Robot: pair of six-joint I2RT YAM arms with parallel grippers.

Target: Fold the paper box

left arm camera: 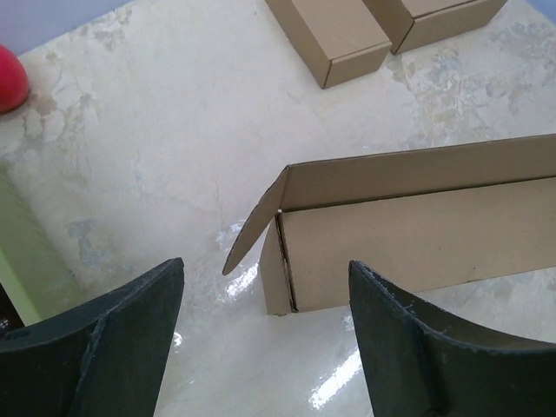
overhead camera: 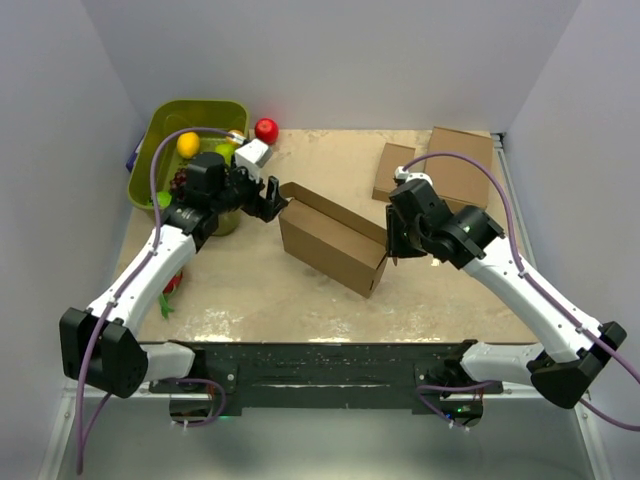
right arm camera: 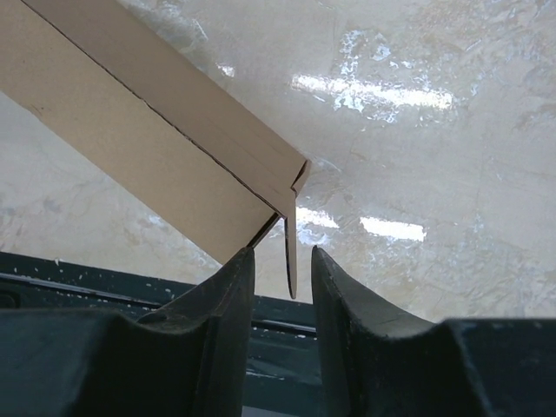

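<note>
Top view: paper box [overhead camera: 330, 240] lies mid-table [overhead camera: 250, 290], a shallow body with its long lid panel standing up. It runs diagonally between the two arms. Left gripper [overhead camera: 272, 200] sits just off the box's far-left end. Right gripper [overhead camera: 392, 245] is at the near-right end, against the box corner. One arm per end, probably so both end flaps can be worked without turning the box. Behind the left gripper are a green bin [overhead camera: 170, 125] and a red fruit [overhead camera: 266, 130]. Beyond the right gripper, well apart, are a small narrow box [overhead camera: 393, 170] and a medium flat box [overhead camera: 462, 165].

Left wrist: jaws spread wide with nothing between them, so released. The box end is straight ahead, centred in the gap. Its corner flap [left arm camera: 254, 233] splays outward toward the left finger [left arm camera: 104, 339], apart from it. Looks lined up to push or pinch that flap inward.

Right wrist: jaws narrowed and straddling a thin end flap [right arm camera: 290, 256] that hangs down off the box corner. A sliver of gap shows on each side of the flap, so not clamped as far as visible. The box body runs up and to the left from the fingertips. My guess is the narrow opening is there to catch the flap edge-on for tucking.
</note>
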